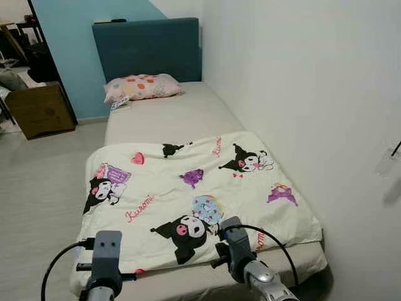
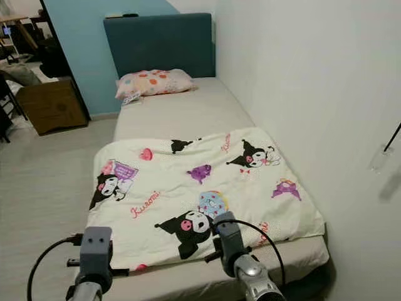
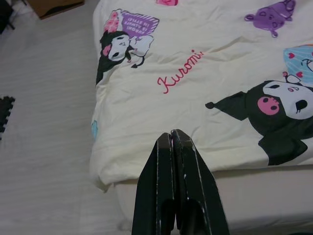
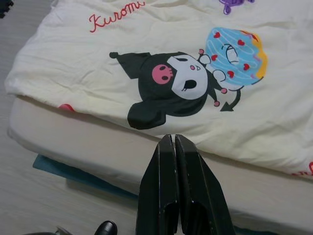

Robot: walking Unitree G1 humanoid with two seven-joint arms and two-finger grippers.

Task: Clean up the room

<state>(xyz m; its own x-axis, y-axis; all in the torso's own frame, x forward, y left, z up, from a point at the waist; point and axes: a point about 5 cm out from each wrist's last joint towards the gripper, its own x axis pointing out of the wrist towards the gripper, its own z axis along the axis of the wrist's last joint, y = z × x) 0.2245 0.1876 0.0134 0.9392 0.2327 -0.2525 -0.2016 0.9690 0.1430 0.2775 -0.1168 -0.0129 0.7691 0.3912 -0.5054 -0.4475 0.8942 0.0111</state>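
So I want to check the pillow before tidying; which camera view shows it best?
The right eye view: the pillow lies whole and unblocked at the head of the bed, against the blue headboard. The left eye view shows it equally whole, slightly further left. Both wrist views look at the blanket instead.

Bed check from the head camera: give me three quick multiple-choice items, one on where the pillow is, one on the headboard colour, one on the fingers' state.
1. The pillow lies:
A. at the headboard end
B. on the floor
C. on top of the blanket

2. The headboard is:
A. red
B. dark teal
C. white

3. The left gripper and right gripper have their fingers:
A. both shut, holding nothing
B. both wide open
C. clamped on the blanket

Answers: 1 A, it rests on the bare mattress by the headboard. 2 B, a blue-green panel. 3 A, each wrist view shows fingers pressed together, short of the blanket.
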